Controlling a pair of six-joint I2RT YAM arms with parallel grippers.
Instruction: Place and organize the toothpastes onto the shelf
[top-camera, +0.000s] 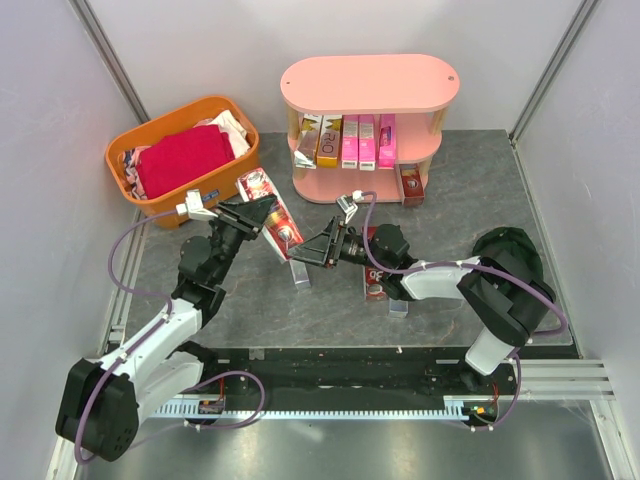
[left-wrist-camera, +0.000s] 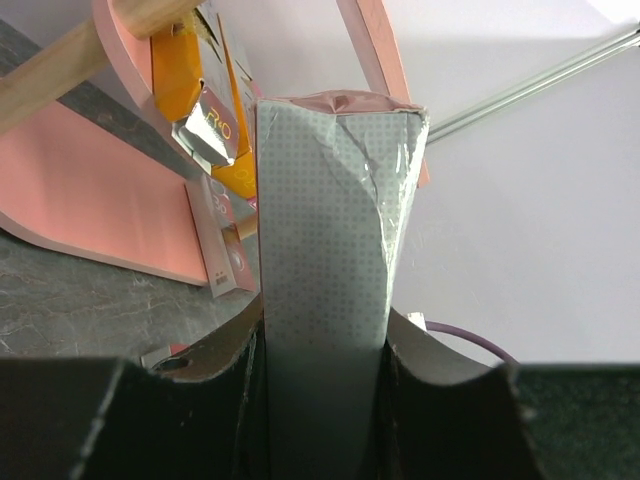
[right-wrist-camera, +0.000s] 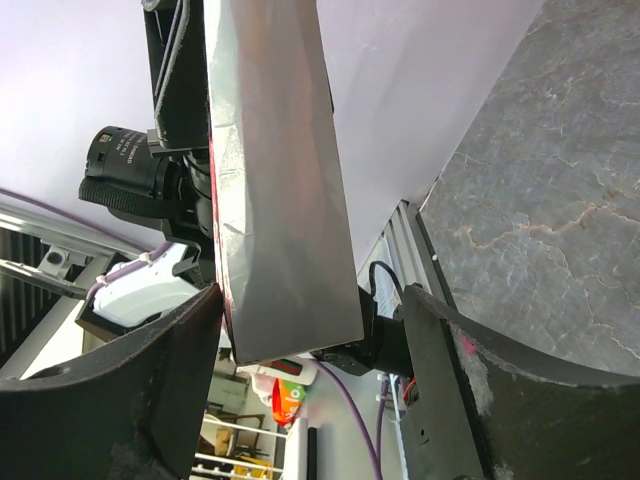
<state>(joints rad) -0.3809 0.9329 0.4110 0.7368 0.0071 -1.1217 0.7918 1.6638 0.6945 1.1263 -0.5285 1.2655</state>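
My left gripper (top-camera: 255, 215) (left-wrist-camera: 325, 340) is shut on a dark red toothpaste carton (top-camera: 275, 215) (left-wrist-camera: 325, 250), held off the table in front of the pink shelf (top-camera: 370, 85) (left-wrist-camera: 90, 200). My right gripper (top-camera: 302, 256) (right-wrist-camera: 310, 320) is open around the carton's free end (right-wrist-camera: 275, 180). The carton lies against the left finger, and a gap shows at the right finger. On the shelf's middle tier stand a silver carton (top-camera: 308, 140), a yellow one (top-camera: 329, 140) and pink ones (top-camera: 367, 142). A dark red one (top-camera: 411, 185) stands at the bottom right.
An orange basket (top-camera: 150, 190) with a red cloth (top-camera: 185, 160) sits at the back left, close to the left arm. More cartons lie on the table under the right arm (top-camera: 376, 285) and beside it (top-camera: 300, 275). Walls close in both sides.
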